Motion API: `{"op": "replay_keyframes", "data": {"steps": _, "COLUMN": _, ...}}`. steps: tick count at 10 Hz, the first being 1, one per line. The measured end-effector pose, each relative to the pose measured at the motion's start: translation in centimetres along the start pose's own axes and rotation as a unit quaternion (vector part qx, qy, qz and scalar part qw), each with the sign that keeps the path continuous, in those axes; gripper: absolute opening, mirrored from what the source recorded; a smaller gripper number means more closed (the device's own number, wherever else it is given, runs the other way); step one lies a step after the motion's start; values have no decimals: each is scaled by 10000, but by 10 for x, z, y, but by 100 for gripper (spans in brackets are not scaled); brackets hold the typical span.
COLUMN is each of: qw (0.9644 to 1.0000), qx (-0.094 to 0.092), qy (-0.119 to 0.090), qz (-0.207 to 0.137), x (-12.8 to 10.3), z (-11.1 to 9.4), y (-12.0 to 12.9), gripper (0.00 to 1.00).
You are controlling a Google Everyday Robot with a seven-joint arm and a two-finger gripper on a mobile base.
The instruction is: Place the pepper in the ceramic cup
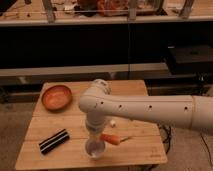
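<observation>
Arm bending down over the cup at the front of the surface.
The white arm (150,107) is reaching in from the right across the wooden surface (135,152). A bowl (56,96) is sitting back left and a striped bar (54,141) front left. The gripper (95,141) is hanging right over the cup (95,151), its grip impossible to tell. The pepper (110,139) is just right of the cup, outside it.

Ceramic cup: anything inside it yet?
The end effector hangs over the pale ceramic cup, its inside largely in view with no pepper in it. The orange pepper is outside, seen against the wooden table beside it.
</observation>
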Motion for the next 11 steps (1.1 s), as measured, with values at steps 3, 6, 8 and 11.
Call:
{"op": "replay_keyframes", "data": {"steps": 3, "qw": 9994, "qx": 134, "qy": 238, "qz": -201, "x": 15, "z": 6, "y": -18, "gripper": 1}}
{"op": "replay_keyframes", "data": {"steps": 6, "qw": 9985, "qx": 165, "qy": 243, "qz": -455, "x": 27, "z": 11, "y": -33, "gripper": 1}}
{"op": "replay_keyframes", "data": {"steps": 8, "qw": 9980, "qx": 187, "qy": 256, "qz": -554, "x": 33, "z": 12, "y": -39, "gripper": 1}}
{"op": "replay_keyframes", "data": {"steps": 11, "qw": 9970, "qx": 219, "qy": 283, "qz": -682, "x": 41, "z": 13, "y": -46, "gripper": 21}}
